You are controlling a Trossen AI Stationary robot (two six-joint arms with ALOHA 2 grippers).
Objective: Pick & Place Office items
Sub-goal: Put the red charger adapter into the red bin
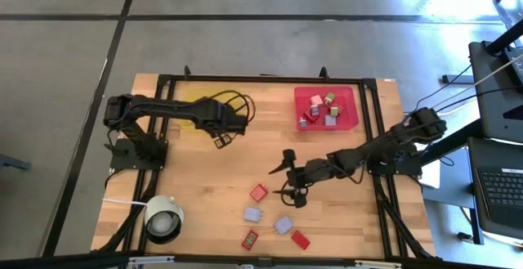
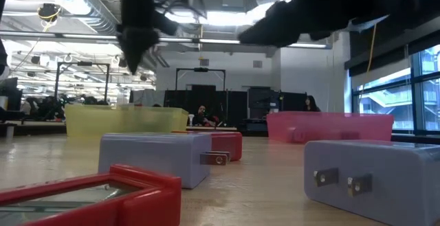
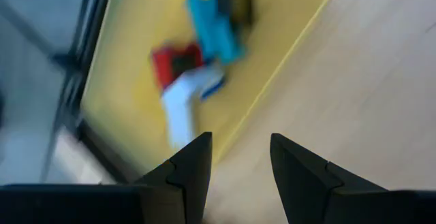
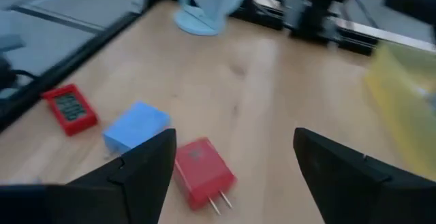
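Two grippers, left [image 3: 238,173] and right [image 4: 231,166], jaws apart, empty, blurred items in yellow tray [image 3: 129,81]

Overhead, table-level and two wrist cameras share the table [image 1: 204,179].

Several office items [image 1: 321,109] sit in the far-right tray [image 1: 350,118]; five more [image 1: 276,217] lie scattered on the surface [image 1: 204,179] nearer than that tray.
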